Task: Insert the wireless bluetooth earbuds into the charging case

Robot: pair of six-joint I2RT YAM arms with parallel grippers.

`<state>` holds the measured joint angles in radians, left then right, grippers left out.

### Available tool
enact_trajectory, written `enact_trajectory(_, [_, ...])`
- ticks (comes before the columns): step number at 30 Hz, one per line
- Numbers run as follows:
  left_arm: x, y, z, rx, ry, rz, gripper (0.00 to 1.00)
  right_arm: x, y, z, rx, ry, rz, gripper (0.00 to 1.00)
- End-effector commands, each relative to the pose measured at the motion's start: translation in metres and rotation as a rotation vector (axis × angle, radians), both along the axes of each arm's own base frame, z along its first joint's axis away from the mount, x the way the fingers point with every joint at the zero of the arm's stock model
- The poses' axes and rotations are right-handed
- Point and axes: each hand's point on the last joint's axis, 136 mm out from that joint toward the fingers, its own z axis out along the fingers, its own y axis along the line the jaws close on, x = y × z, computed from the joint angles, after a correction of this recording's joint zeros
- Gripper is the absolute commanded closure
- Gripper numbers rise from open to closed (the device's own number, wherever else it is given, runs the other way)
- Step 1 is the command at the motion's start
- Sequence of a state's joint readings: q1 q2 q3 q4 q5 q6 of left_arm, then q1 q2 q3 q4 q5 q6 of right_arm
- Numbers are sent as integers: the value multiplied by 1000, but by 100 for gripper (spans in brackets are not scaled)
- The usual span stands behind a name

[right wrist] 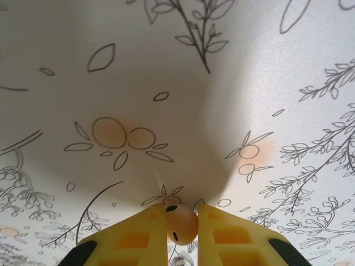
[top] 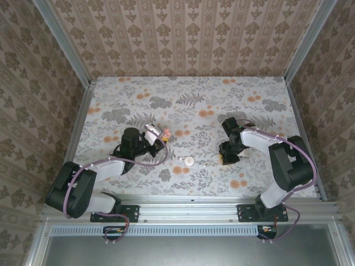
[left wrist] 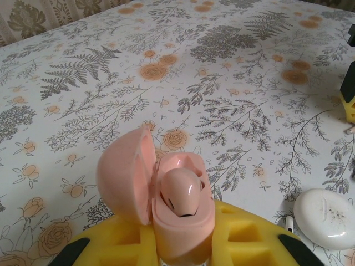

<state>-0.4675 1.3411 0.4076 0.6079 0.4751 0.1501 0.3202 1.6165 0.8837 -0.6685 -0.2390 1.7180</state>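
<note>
The flowered table (top: 260,183) has the two arms working well apart; the left gripper (top: 160,137) is clamped on the open charging case (left wrist: 186,230), lid tipped up and one seated earbud (left wrist: 182,197) inside; the right gripper (right wrist: 182,210) is pinched tight on the second earbud (right wrist: 182,226), low against the cloth. That bud is round and caught only at the fingertips; it may squirt out on lifting, or arrive twisted, jam at the empty socket and knock out its twin.
</note>
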Motion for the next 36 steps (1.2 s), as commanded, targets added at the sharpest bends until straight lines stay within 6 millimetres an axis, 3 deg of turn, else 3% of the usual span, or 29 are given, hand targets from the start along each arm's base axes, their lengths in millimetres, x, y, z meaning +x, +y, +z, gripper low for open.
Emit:
enact_trajectory(1, [5, -5, 17, -41, -34, -15, 88, 6, -5, 9, -20, -60, 40, 84])
enact_trajectory(8, [4, -9, 20, -52, -37, -23, 88, 34, -6, 27, -58, -214, 179, 84])
enact_trajectory(21, [3, -13, 3, -62, 18, -22, 89, 89, 3, 68, -206, -541, 511, 84])
enact_trajectory(27, [4, -19, -2, -70, 42, -41, 89, 108, 21, 89, -260, -700, 600, 83])
enact_trajectory(36, [-2, -26, -6, -115, 79, -88, 88, 133, 73, 123, -259, -949, 759, 84])
